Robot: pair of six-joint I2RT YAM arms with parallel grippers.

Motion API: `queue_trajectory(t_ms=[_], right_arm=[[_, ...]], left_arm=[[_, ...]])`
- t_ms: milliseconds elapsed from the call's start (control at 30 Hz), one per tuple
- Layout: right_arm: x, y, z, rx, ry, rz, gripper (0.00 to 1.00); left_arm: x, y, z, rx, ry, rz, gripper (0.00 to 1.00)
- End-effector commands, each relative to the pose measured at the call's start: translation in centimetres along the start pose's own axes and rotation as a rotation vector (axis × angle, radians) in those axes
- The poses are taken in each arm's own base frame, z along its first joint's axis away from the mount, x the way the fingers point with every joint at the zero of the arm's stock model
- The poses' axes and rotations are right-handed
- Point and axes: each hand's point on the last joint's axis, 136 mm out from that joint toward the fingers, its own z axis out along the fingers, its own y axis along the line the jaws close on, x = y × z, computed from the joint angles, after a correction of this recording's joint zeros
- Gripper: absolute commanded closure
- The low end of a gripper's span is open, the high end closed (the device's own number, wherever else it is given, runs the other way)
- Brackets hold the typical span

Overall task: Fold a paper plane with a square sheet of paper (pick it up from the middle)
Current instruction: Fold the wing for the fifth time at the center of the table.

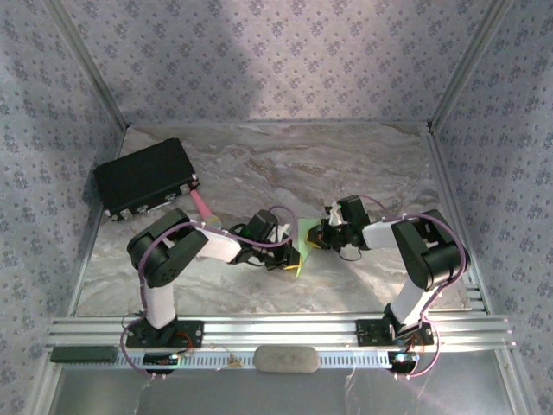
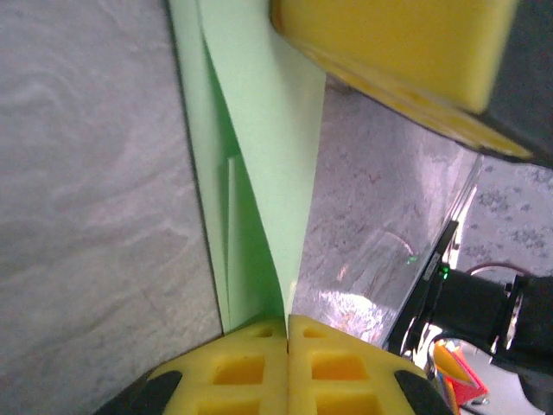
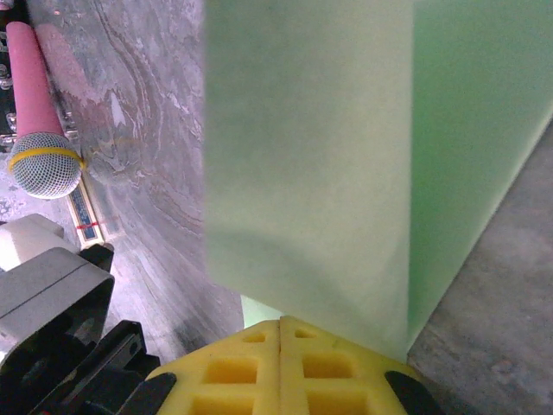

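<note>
The square sheet of paper (image 1: 305,235), pale green and folded into narrow layers, is held between the two arms above the middle of the table. My left gripper (image 1: 294,257) is shut on its lower edge; in the left wrist view the paper (image 2: 268,130) rises straight out of the closed yellow jaws (image 2: 288,322). My right gripper (image 1: 321,235) is shut on the sheet's right side, partway along, where a wide flap (image 3: 311,156) stands up from its fingertips (image 3: 281,323). One of the right gripper's yellow fingers (image 2: 397,52) shows at the sheet's right edge. A finished paper plane is out of view.
A big black box (image 1: 143,177) sits at the back left. A pink-handled microphone (image 1: 203,206) lies beside it on the marble tabletop (image 1: 363,164), its grey head (image 3: 43,173) seen in the right wrist view. Patterned walls enclose three sides.
</note>
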Motion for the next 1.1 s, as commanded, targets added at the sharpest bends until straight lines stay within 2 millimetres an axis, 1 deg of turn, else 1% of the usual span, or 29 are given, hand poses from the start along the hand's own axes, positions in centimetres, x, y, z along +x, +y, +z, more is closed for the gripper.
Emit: queue_trajectory(t_ms=[0,100,167,200,333,400,433,600,667,700,767,833,867,967,1000,1033,1067], right_arm=[[2.3,-6.9,0.2,0.265,0.029,0.097,0.94],[2.3,-6.9,0.2,0.269,0.029,0.096,0.95],[2.4,-6.9,0.2,0.272,0.029,0.097,0.95],[2.4,-6.9,0.2,0.272,0.031,0.096,0.95],[2.4,-7.0,0.2,0.277,0.032,0.096,0.95],[2.5,-7.1,0.2,0.279,0.036,0.095,0.95],[2.5,-7.0,0.2,0.279,0.035,0.093,0.95],[2.5,-7.1,0.1,0.288,0.036,0.091,0.95],[2.6,-7.1,0.1,0.289,0.038,0.090,0.95],[2.6,-7.1,0.1,0.289,0.037,0.090,0.95],[2.6,-7.1,0.1,0.291,0.038,0.091,0.95],[2.6,-7.1,0.1,0.291,0.038,0.090,0.95],[2.6,-7.1,0.1,0.291,0.037,0.091,0.95],[2.6,-7.2,0.1,0.295,0.040,0.093,0.95],[2.6,-7.2,0.1,0.294,0.039,0.091,0.95],[2.7,-7.2,0.2,0.295,0.041,0.091,0.95],[2.6,-7.2,0.1,0.297,0.039,0.091,0.95]], left_arm=[[2.6,0.3,-0.4,-0.002,0.098,-0.008,1.00],[3.1,-0.1,-0.3,0.011,0.120,0.008,1.00],[3.4,0.2,-0.2,-0.001,0.132,0.003,1.00],[3.6,0.3,-0.1,-0.006,0.138,0.000,0.98],[4.0,0.6,-0.1,-0.015,0.147,-0.004,0.94],[4.2,0.8,-0.1,-0.024,0.150,-0.004,0.96],[4.3,0.8,-0.1,-0.028,0.153,-0.002,1.00],[5.0,1.4,0.1,-0.044,0.180,-0.011,1.00],[5.2,2.0,0.1,-0.070,0.187,-0.024,0.96],[5.3,2.2,0.0,-0.079,0.188,-0.025,0.95],[5.5,2.4,0.0,-0.085,0.193,-0.026,0.92],[5.7,2.5,-0.1,-0.088,0.196,-0.026,0.95],[5.8,2.5,-0.1,-0.089,0.197,-0.025,0.99],[6.1,2.8,-0.2,-0.098,0.209,-0.027,1.00],[6.2,3.0,-0.2,-0.104,0.211,-0.030,0.99],[6.3,3.1,-0.3,-0.108,0.213,-0.034,0.92],[6.4,3.2,-0.3,-0.110,0.214,-0.036,0.90]])
